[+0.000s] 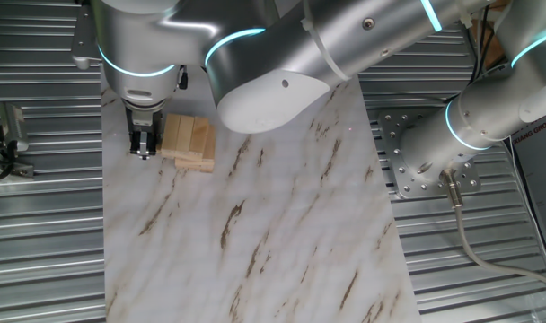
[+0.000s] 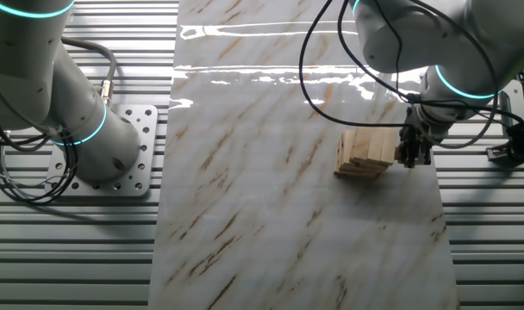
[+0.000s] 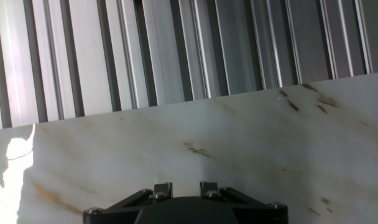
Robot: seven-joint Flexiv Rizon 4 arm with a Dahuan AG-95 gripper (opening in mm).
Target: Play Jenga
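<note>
Standing on marble board [image 1: 255, 233], Jenga [image 1: 189, 141], end effector [image 1: 144, 148] just beside

Arm [image 1: 282, 49] reaches across, wrist vertical, gripper [image 1: 144, 148] pointing straight down, fingers close together, holding nothing.

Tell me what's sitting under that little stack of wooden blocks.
The small stack of pale wooden rectangular blocks rests on the white marble-patterned board, which lies on the ribbed grey metal table. The board's surface directly beneath the stack is covered, so not visible.
</note>
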